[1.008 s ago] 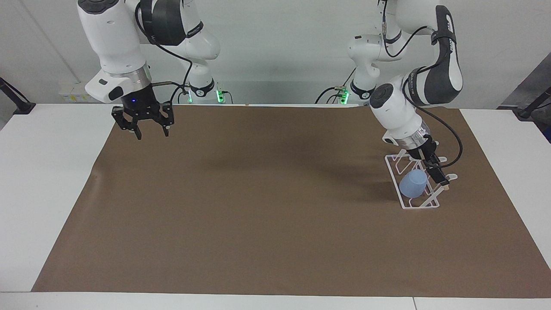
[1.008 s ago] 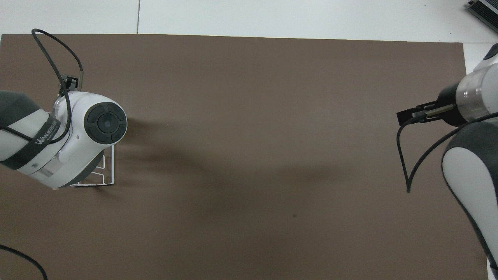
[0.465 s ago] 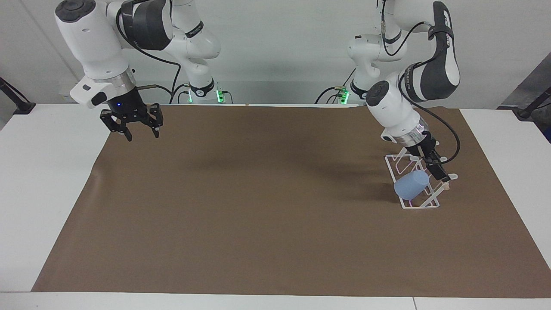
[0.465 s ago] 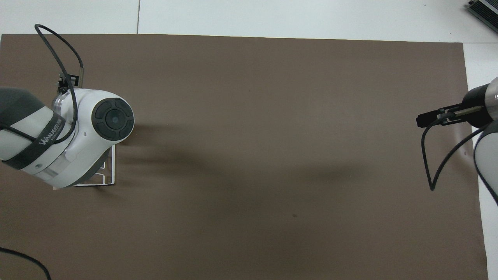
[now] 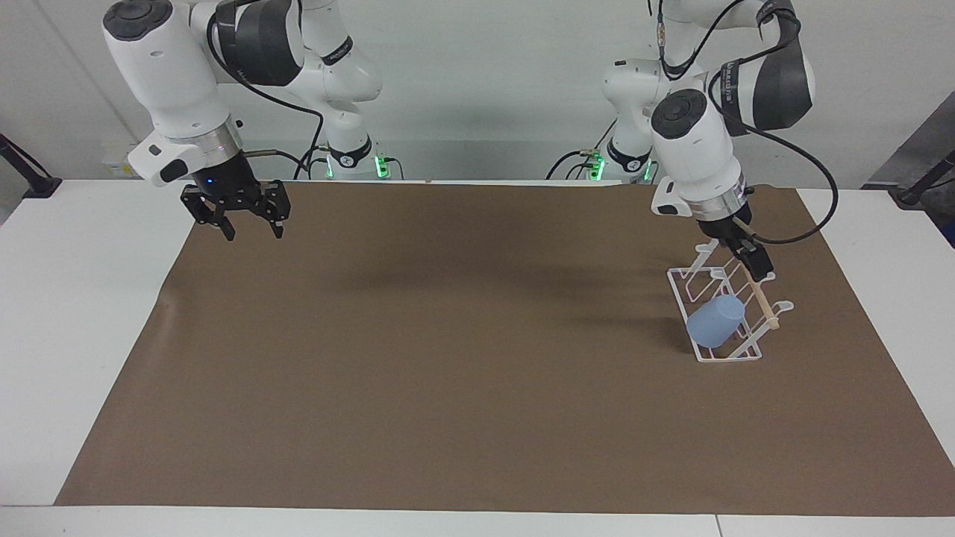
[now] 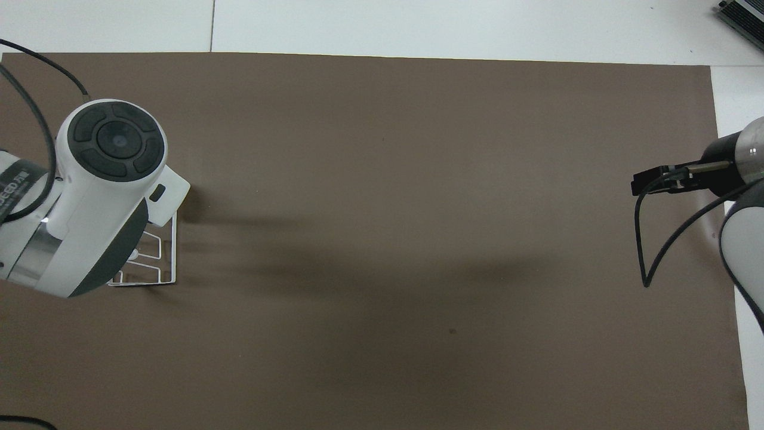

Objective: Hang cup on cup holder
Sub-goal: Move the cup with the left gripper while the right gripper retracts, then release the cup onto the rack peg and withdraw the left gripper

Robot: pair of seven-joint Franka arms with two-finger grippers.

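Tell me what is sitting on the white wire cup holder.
A light-blue cup sits tilted on the cup holder, by its wooden dowel. The left gripper is over the holder, apart from the cup. In the overhead view the left arm covers the cup.

Cup holder (image 5: pixel 716 317) with cup (image 5: pixel 715 321) just below left gripper's (image 5: pixel 755 262) fingers; open brown mat (image 5: pixel 448 358) under right gripper's (image 5: pixel 240 216).

Only the cut-off letters "EED 7II" read, on the left arm's strap (image 6: pixel 17 186)

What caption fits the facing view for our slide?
Blue cup rests on the white rack; left pincer above it, right pincer open over the mat's edge.
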